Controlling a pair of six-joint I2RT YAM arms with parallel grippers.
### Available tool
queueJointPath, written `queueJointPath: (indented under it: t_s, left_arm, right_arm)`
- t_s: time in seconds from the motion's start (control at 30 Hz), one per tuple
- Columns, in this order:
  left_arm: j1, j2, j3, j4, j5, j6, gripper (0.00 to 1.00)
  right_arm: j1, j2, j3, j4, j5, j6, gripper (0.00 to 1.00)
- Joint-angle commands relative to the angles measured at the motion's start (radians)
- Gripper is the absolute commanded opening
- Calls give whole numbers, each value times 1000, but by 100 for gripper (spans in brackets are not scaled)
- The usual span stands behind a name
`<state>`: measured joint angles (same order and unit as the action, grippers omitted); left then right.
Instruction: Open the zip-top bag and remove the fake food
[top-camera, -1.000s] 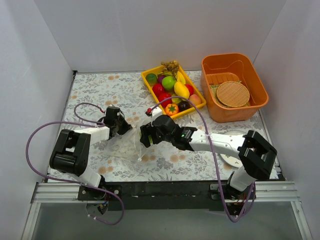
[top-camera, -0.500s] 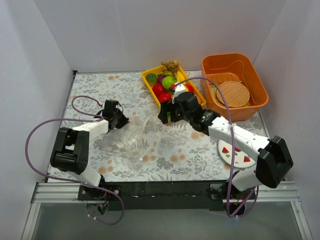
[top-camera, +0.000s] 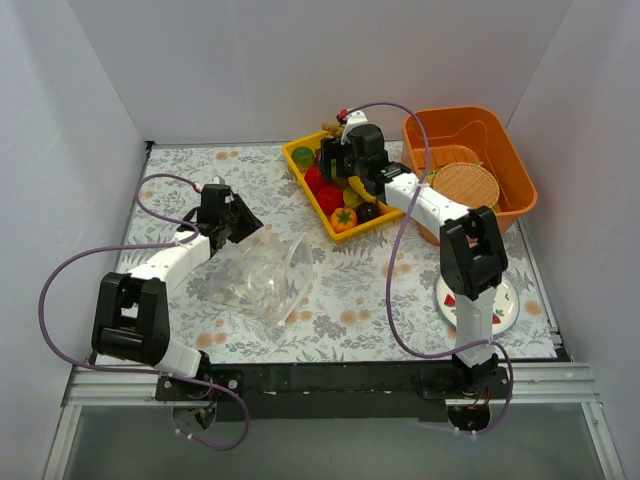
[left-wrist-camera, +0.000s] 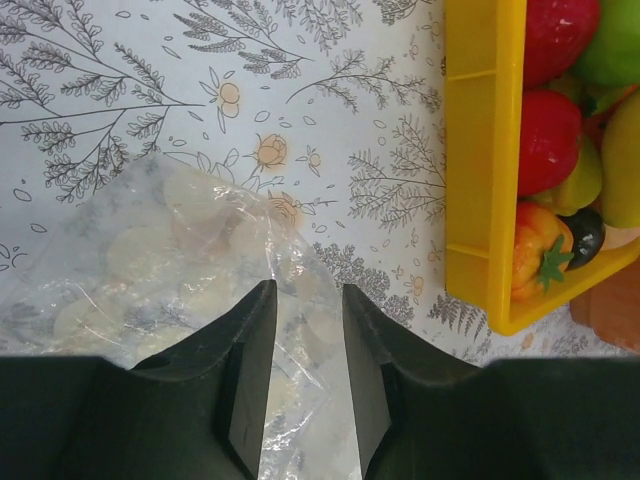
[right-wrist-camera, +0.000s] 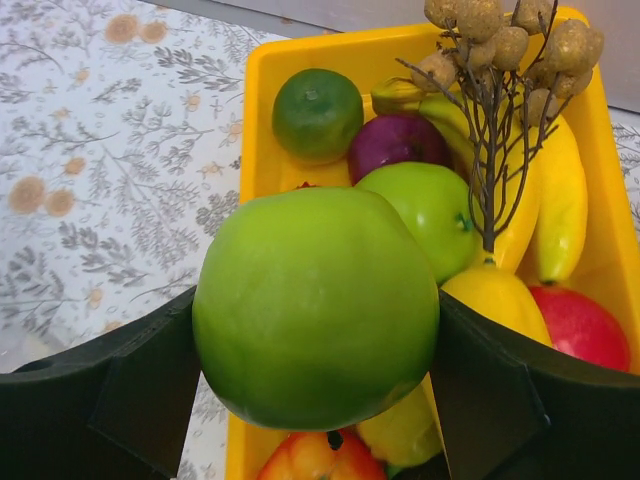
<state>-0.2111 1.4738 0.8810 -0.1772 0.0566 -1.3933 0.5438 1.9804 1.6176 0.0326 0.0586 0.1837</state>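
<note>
The clear zip-top bag (top-camera: 262, 282) lies puffed up left of centre, its mouth towards the right; pale pieces show through it in the left wrist view (left-wrist-camera: 150, 250). My left gripper (top-camera: 240, 222) is above the bag's far left corner. Its jaws (left-wrist-camera: 308, 290) stand narrowly apart with the bag's film below them. My right gripper (top-camera: 335, 160) is shut on a light green apple (right-wrist-camera: 315, 305) and holds it above the yellow tray (top-camera: 308, 195). The tray (right-wrist-camera: 300, 45) holds several toy fruits and a brownish twiggy bunch (right-wrist-camera: 500, 60).
An orange basin (top-camera: 470, 125) with a round woven mat (top-camera: 465, 187) stands at the back right. A white plate (top-camera: 500, 310) with red pieces lies near the right arm's base. An orange tomato-like fruit (top-camera: 344, 218) sits at the tray's near end. White walls enclose three sides.
My right gripper has pulled away from the bag and carried the green apple back to above the yellow tray. My left gripper has risen from the bag's corner.
</note>
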Motion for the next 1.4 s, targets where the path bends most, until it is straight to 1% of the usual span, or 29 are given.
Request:
queueJointPath:
  t_s: [0.0, 0.1, 0.13, 0.2, 0.23, 0.33, 0.47, 0.53, 0.57, 0.6, 0.63, 0.7, 0.73, 0.8, 0.83, 0.87, 0.93, 1.0, 1.03, 1.07, 1.13, 1.37]
  left_arm:
    - [4, -64, 41, -41, 52, 54, 33]
    - [4, -72, 46, -44, 69, 59, 33]
    - [4, -76, 46, -44, 80, 60, 33]
    - [4, -76, 41, -42, 86, 60, 33]
    - [4, -75, 41, -42, 89, 62, 33]
    - [4, -72, 35, -33, 106, 60, 33]
    - [4, -70, 26, -19, 117, 54, 33]
    - [4, -69, 21, -16, 118, 54, 33]
    - [6, -69, 19, -13, 118, 53, 33]
    - [4, -67, 19, -15, 120, 53, 33]
    - [4, -67, 19, -13, 121, 51, 33]
    - [4, -70, 16, -11, 121, 51, 33]
    - [4, -72, 15, -11, 121, 51, 33]
    - [4, -75, 13, -11, 120, 51, 33]
    - [6, -76, 10, -13, 120, 51, 33]
    - [4, -78, 10, -11, 120, 53, 33]
    - [6, -79, 9, -11, 120, 53, 33]
    - [4, -78, 7, -13, 121, 51, 33]
    - [6, -79, 7, -11, 121, 53, 33]
    - [6, -79, 6, -13, 123, 53, 33]
    - [4, -78, 6, -13, 123, 53, 33]
    - [4, -78, 4, -11, 124, 50, 33]
  right_arm:
    - [-15, 105, 192, 18, 27, -68, 30]
    - [-15, 130, 232, -22, 64, -69, 29]
    - [-15, 124, 219, -31, 70, -61, 27]
    - [-15, 98, 161, -27, 73, -50, 26]
    - [-15, 66, 83, -1, 73, -46, 27]
    - [-13, 17, -19, 32, 70, -41, 28]
    - [4, -26, -96, 49, 83, -65, 29]
    - [16, -35, -114, 49, 102, -78, 33]
    - [19, -35, -120, 43, 109, -81, 33]
    - [21, -35, -124, 41, 118, -87, 35]
    - [24, -32, -125, 39, 121, -87, 39]
    - [22, -31, -124, 36, 127, -87, 42]
    - [22, -29, -122, 35, 129, -89, 46]
    - [24, -26, -113, 32, 138, -87, 51]
    - [24, -25, -110, 30, 139, -92, 55]
    - [24, -22, -105, 27, 141, -93, 56]
    - [24, -11, -85, 17, 153, -99, 61]
    - [24, -8, -78, 13, 165, -102, 64]
    - [24, -6, -73, 12, 168, -102, 67]
    - [24, -8, -73, 12, 172, -107, 68]
    - [24, -11, -68, 13, 176, -107, 75]
    - [24, -8, -58, -2, 191, -113, 85]
